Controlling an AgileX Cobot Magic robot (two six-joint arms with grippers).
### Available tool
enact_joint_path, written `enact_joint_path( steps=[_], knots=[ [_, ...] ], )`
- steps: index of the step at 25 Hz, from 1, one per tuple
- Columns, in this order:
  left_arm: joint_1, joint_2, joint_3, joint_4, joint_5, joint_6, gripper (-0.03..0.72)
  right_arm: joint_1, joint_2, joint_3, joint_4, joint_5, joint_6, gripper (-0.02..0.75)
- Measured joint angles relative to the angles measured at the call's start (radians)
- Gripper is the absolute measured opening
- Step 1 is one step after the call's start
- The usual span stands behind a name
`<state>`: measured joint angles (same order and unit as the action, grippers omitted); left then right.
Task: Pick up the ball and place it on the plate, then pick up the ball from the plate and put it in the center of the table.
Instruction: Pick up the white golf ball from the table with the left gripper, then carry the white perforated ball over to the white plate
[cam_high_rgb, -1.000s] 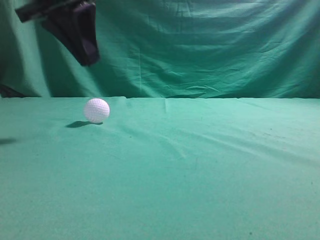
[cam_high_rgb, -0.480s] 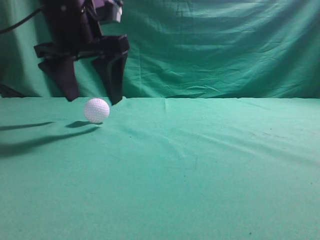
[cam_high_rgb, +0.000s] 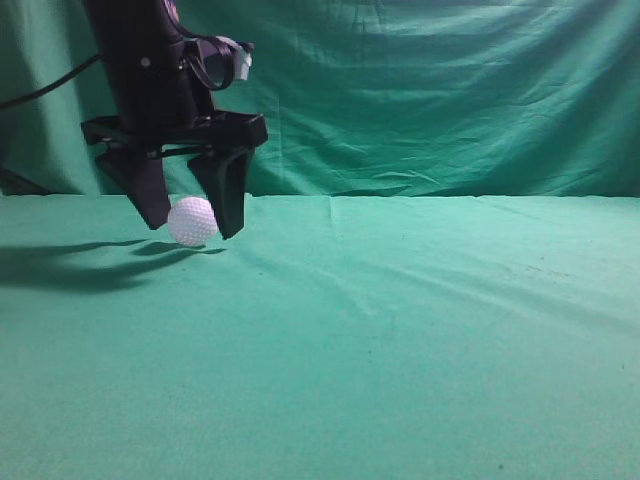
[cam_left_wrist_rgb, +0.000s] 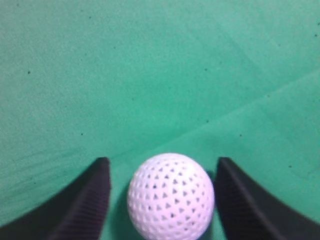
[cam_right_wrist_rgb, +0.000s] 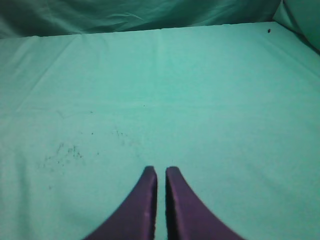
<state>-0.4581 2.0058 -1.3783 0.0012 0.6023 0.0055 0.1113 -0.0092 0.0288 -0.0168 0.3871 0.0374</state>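
Observation:
The white dimpled ball (cam_high_rgb: 192, 221) rests on the teal-green table (cam_high_rgb: 400, 330) at the far left. My left gripper (cam_high_rgb: 193, 228) is open and straddles it, one black finger on each side. In the left wrist view the ball (cam_left_wrist_rgb: 170, 196) sits between the fingers of the left gripper (cam_left_wrist_rgb: 163, 167) with small gaps on both sides. My right gripper (cam_right_wrist_rgb: 160, 172) is shut and empty, above bare cloth (cam_right_wrist_rgb: 165, 90); it is out of the exterior view. No plate shows in any view.
A darker green curtain (cam_high_rgb: 430, 90) hangs behind the table's far edge. The left arm's shadow (cam_high_rgb: 60, 265) lies on the cloth at the far left. The cloth has slight wrinkles and some dark specks (cam_right_wrist_rgb: 62, 152).
My left gripper has come down from the upper left and lowered open around the ball. The ball has not moved.

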Motion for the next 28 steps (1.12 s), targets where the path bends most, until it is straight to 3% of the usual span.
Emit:
enact_joint_path(
  steps=[3, 10, 14, 17, 23, 28],
  knots=[
    [0.000, 0.000, -0.005, -0.002, -0.002, -0.001, 0.305, 0.000, 0.000, 0.000, 0.000, 0.000, 0.000, 0.062],
    [0.001, -0.022, -0.097, 0.010, 0.107, -0.002, 0.308, 0.000, 0.000, 0.000, 0.000, 0.000, 0.000, 0.062],
    [0.039, -0.111, -0.111, 0.019, 0.226, -0.022, 0.308, 0.000, 0.000, 0.000, 0.000, 0.000, 0.000, 0.062],
    [0.123, -0.193, -0.075, 0.036, 0.284, -0.038, 0.308, 0.000, 0.000, 0.000, 0.000, 0.000, 0.000, 0.062],
    [0.372, -0.388, 0.154, 0.044, 0.239, -0.074, 0.308, 0.000, 0.000, 0.000, 0.000, 0.000, 0.000, 0.062],
    [0.536, -0.440, 0.301, 0.046, 0.184, -0.082, 0.308, 0.000, 0.000, 0.000, 0.000, 0.000, 0.000, 0.062]
  ],
)
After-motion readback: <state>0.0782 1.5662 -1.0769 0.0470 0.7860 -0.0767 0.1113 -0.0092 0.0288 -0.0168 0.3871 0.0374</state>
